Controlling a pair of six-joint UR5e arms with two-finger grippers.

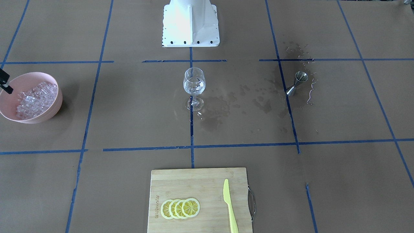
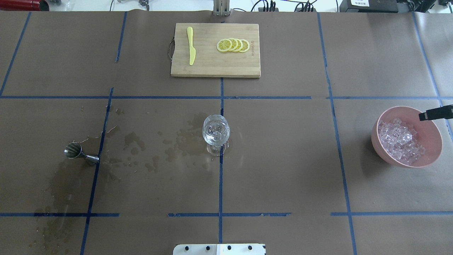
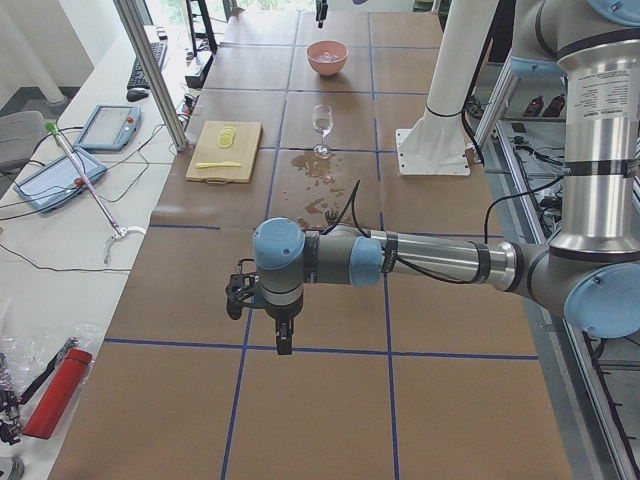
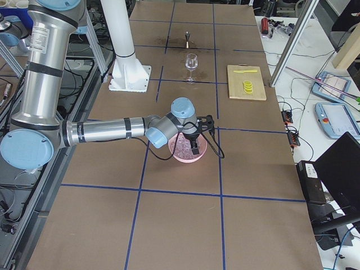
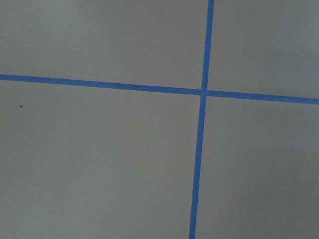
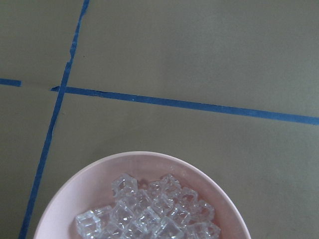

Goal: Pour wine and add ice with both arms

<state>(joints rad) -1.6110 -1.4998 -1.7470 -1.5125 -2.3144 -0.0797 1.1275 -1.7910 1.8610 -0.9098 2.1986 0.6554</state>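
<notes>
The ice (image 2: 400, 141) is a heap of small clear cubes in a pink bowl (image 2: 430, 159) at the table's right end. It also shows in the right wrist view (image 6: 149, 216) and the front view (image 1: 34, 98). My right gripper (image 2: 423, 115) hangs over the bowl's far rim; only black finger parts show at the frame edge, so I cannot tell its state. A clear stemmed wine glass (image 2: 216, 131) stands upright at the table's middle, with clear glassy content in its bowl. My left gripper (image 3: 283, 342) hangs over bare table far to the left; I cannot tell its state.
A steel jigger (image 2: 79, 152) stands on the left among wet stains (image 2: 134, 141). A wooden cutting board (image 2: 212, 67) with lemon slices (image 2: 233, 45) and a yellow knife (image 2: 191, 46) lies at the far edge. The white pedestal base (image 1: 190, 29) stands in front of the glass.
</notes>
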